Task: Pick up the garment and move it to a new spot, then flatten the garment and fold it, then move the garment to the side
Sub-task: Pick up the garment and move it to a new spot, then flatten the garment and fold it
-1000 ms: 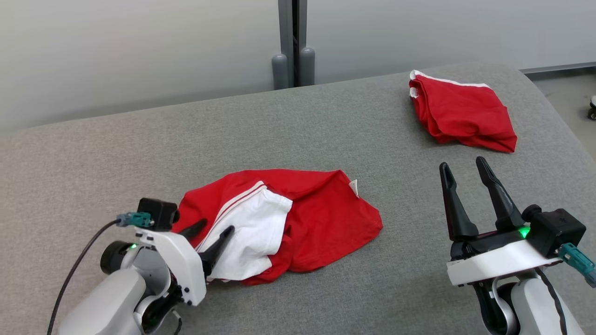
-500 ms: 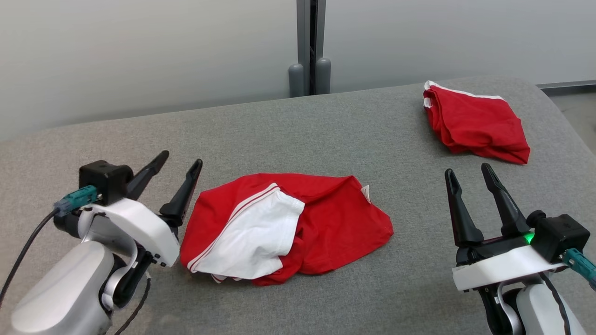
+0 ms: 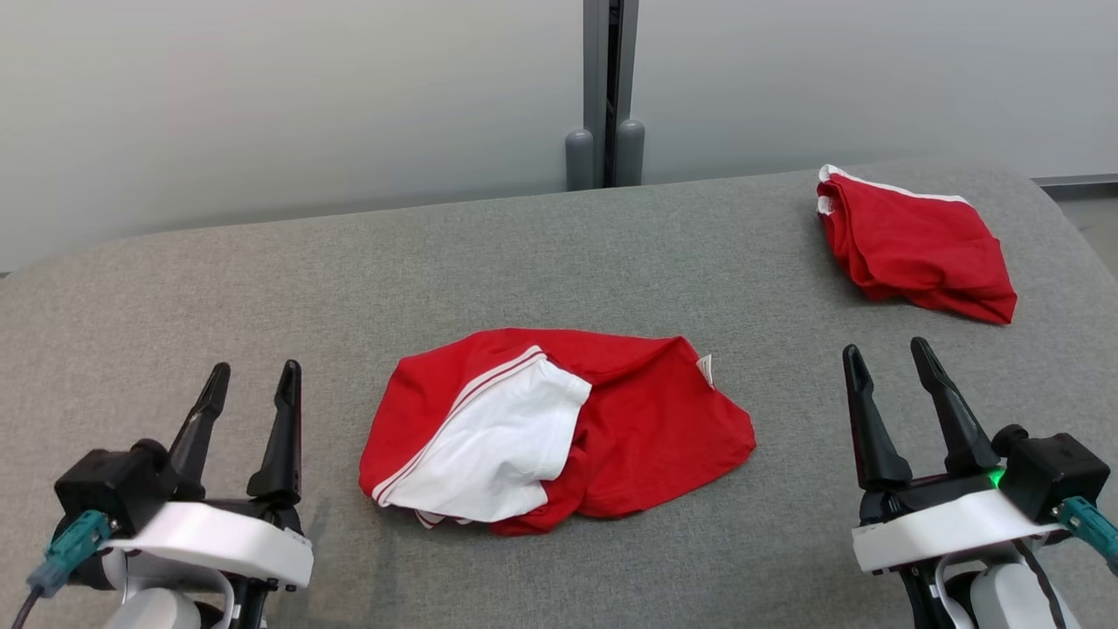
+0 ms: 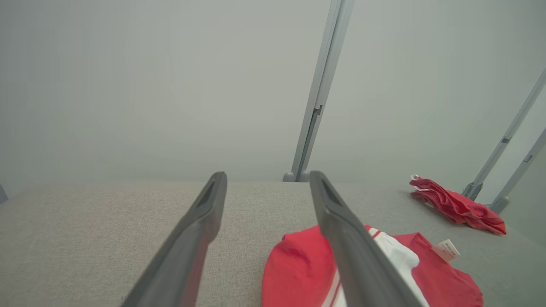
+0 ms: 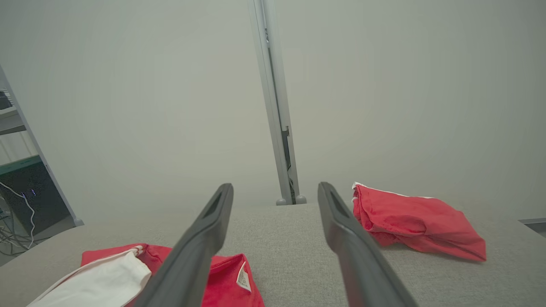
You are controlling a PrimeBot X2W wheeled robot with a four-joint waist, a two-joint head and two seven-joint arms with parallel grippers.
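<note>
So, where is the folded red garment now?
In the head view, the folded red garment lies at the far right of the grey surface, beyond the right gripper and apart from the crumpled red and white garment.

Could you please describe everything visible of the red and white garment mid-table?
The red and white garment lies crumpled on the grey fabric table: soft red cloth, a white panel with striped edging over its left half, a small white label on its far right edge. The left gripper and right gripper stand open, clear of it.
</note>
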